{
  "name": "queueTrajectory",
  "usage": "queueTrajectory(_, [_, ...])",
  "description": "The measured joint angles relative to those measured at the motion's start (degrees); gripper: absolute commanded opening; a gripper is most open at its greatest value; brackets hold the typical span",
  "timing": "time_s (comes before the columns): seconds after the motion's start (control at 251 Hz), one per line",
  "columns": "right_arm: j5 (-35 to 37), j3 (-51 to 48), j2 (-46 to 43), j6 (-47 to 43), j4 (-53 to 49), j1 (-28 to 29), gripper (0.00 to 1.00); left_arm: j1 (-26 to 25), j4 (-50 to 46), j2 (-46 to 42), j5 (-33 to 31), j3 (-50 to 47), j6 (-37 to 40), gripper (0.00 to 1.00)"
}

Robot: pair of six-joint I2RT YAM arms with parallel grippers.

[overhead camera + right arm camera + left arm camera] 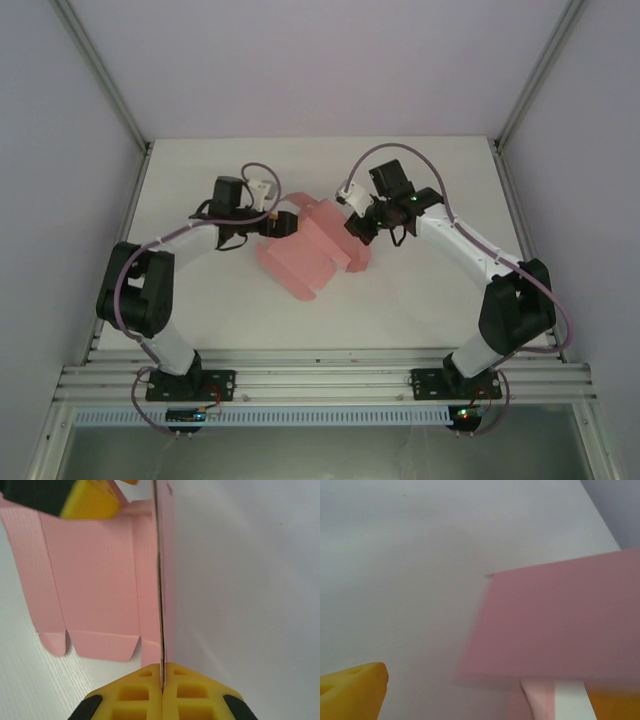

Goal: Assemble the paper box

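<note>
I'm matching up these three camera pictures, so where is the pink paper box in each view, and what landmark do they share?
Top external: the paper box lies mid-table, between the two arms.
Left wrist: its pink panel, blurred, takes the right centre.
Right wrist: it spans left and centre, one panel edge-on, pinched by the right gripper.
Shared landmark: the white table beneath it.

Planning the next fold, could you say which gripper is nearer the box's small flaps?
Right. The right gripper pinches the paper box beside those flaps; the left gripper sits at its opposite end.
</note>
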Motion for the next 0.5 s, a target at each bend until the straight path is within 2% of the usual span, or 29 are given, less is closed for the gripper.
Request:
queueTrajectory(0.096, [0.1, -0.4, -0.1, -0.4, -0.1, 0.4, 0.00, -2.3, -3.2, 0.3, -3.8, 1.6, 2.3, 1.00])
queueTrajectory(0.231, [3.3, -0.6, -0.4, -1.0, 0.0, 0.5, 0.00, -2.6, -5.5, 0.3, -7.6, 1.8, 3.2, 1.00])
queueTrajectory(0.335, [9.2, -0.6, -0.4, -3.3, -0.1, 1.3, 0.00, -2.3, -4.9, -1.7, -8.8, -1.2, 3.0, 1.00])
queueTrajectory(0.503, [22.5, -0.5, 0.2, -10.0, 0.8, 5.3, 0.00, -0.1, -3.3, -12.7, -8.5, -11.8, 0.1, 1.00])
